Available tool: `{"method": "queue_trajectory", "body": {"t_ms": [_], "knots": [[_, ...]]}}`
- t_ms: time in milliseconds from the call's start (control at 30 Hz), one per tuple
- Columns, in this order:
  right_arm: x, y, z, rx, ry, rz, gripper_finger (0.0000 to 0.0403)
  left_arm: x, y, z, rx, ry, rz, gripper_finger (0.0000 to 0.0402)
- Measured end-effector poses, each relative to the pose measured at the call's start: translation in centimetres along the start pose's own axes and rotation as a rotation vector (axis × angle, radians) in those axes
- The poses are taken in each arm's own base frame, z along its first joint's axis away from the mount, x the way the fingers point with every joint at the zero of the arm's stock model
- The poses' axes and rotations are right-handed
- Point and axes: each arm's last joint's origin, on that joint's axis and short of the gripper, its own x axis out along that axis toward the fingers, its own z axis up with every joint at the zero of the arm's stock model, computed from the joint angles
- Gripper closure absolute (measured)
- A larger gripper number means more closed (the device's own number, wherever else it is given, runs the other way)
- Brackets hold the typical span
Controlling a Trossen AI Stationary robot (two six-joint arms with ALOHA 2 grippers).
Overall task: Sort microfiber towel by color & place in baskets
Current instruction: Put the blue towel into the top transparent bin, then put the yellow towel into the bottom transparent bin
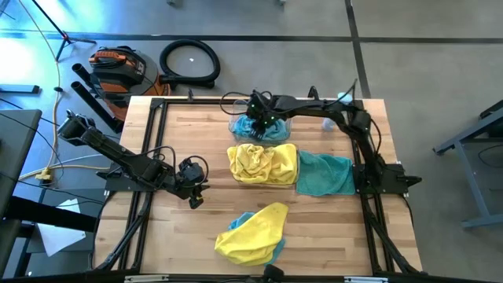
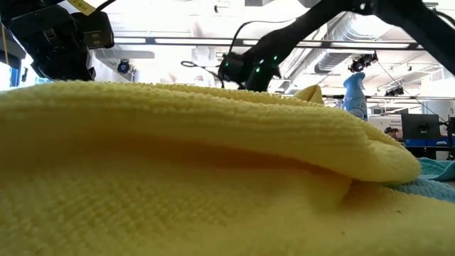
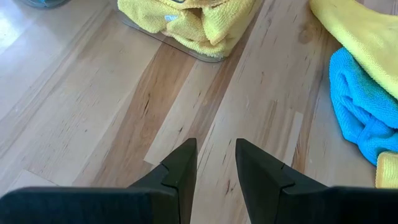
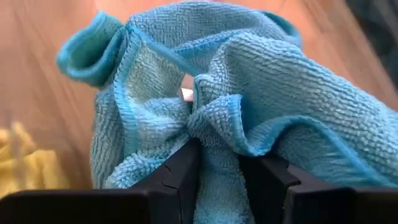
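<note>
My right gripper (image 1: 259,116) reaches over the far clear basket (image 1: 236,126) and is shut on a teal-blue towel (image 1: 262,130) that fills it. A second basket (image 3: 186,48), nearer the table's middle, holds bunched yellow towels (image 1: 263,163). Another teal towel (image 1: 326,174) lies flat on the table right of that basket. Near the table's near edge a yellow towel (image 1: 255,228) lies on top of a teal one (image 1: 228,229). My left gripper (image 1: 192,192) hovers open over bare wood at the table's left, touching nothing. My right gripper pinches a bunched-up fold of the teal towel (image 4: 214,146) between its two fingers, coming from above and pointing down. Several gathered layers rise between the fingers (image 4: 180,174). The rest of the towel spreads out slack below and around them, over the far basket.
A small clear bottle with a blue cap (image 1: 327,123) stands right of the far basket. A blue spray bottle (image 2: 355,92) shows beyond the towels in the low view. Bare wood lies around my left gripper (image 3: 214,165). Black frame rails (image 1: 153,141) run along the table's sides.
</note>
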Motion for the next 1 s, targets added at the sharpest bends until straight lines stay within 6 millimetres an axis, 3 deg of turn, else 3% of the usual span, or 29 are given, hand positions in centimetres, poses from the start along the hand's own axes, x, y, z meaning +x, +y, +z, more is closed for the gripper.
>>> {"method": "queue_trajectory", "body": {"t_ms": [100, 167, 400, 500, 767, 900, 1000], "knots": [[1.9, -0.1, -0.4, 0.001, 0.026, 0.011, 0.0290, 0.0, 0.0, 0.0, 0.000, 0.000, 0.000, 0.0300], [2.1, -0.1, -0.4, 0.002, 0.027, 0.009, 0.0290, 0.0, 0.0, 0.0, 0.000, 0.001, 0.000, 0.0300], [0.1, 0.0, 0.3, 0.000, -0.010, 0.018, 0.0290, 0.0, 0.0, 0.0, 0.000, 0.001, 0.000, 0.0300], [-1.9, 0.2, 0.7, -0.002, -0.033, 0.019, 0.0290, 0.0, 0.0, 0.0, 0.000, 0.001, 0.000, 0.0300], [-10.2, 1.0, 1.0, 0.012, -0.132, 0.023, 0.0290, 0.0, 0.0, 0.0, 0.001, 0.001, 0.000, 0.0300], [-13.1, 2.2, -0.5, -0.017, -0.201, 0.027, 0.0290, 0.0, 0.0, 0.0, 0.001, 0.001, 0.000, 0.0300], [-13.8, 2.7, -3.3, 0.005, -0.213, 0.010, 0.0290, 0.0, 0.0, 0.0, 0.000, 0.000, -0.001, 0.0300]]}}
